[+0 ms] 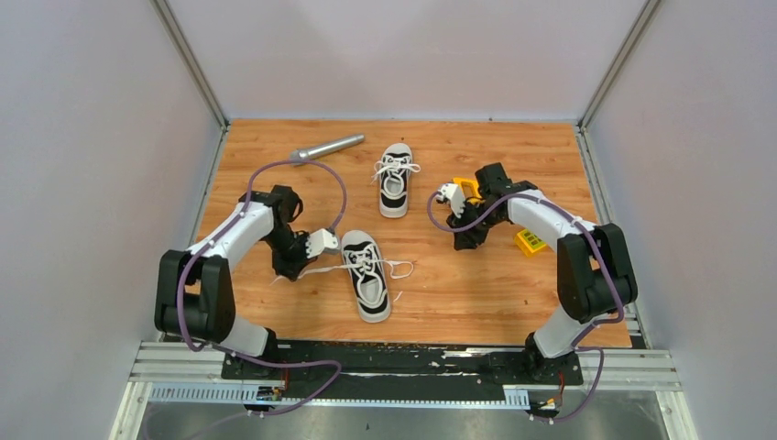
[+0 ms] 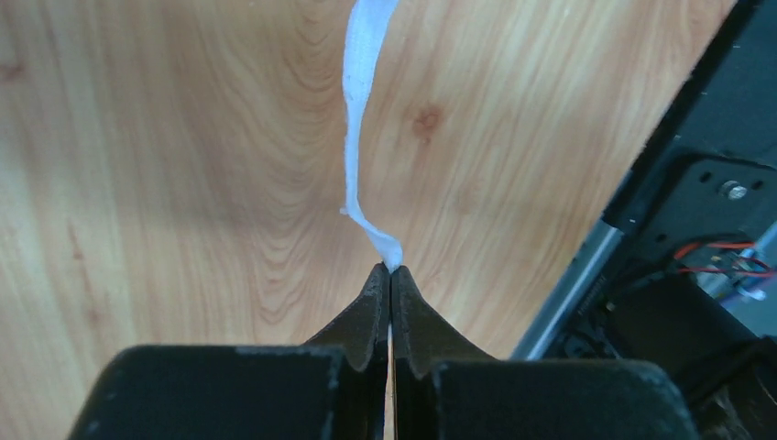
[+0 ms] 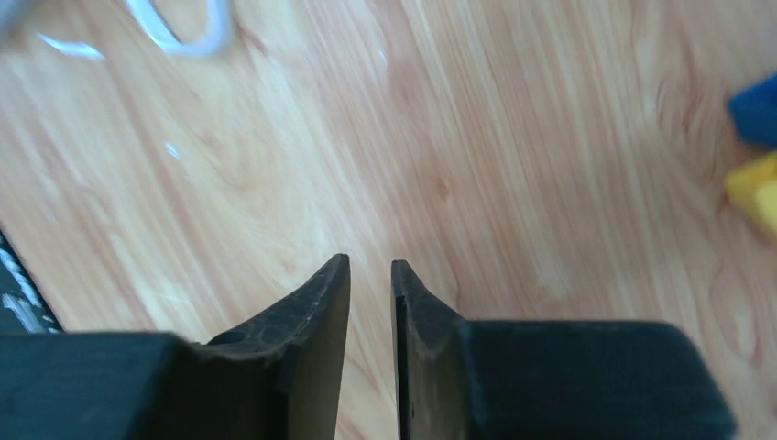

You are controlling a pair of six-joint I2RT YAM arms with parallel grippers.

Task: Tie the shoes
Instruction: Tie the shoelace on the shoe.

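Left arm [image 1: 234, 234] low; fingers [image 2: 369, 316] on lace [image 2: 357, 137]

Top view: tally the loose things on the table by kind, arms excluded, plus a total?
Shoes: 2 (far shoe, near shoe)
Metal rod: 1
Yellow blocks: 2 (far yellow block, partly behind the right arm; near yellow block)
Total: 5

Nothing legible here.
You are looking at no readable word, number, label or brand; the near shoe [image 1: 366, 280] and far shoe [image 1: 395, 181] are showing no mark clear enough to read.
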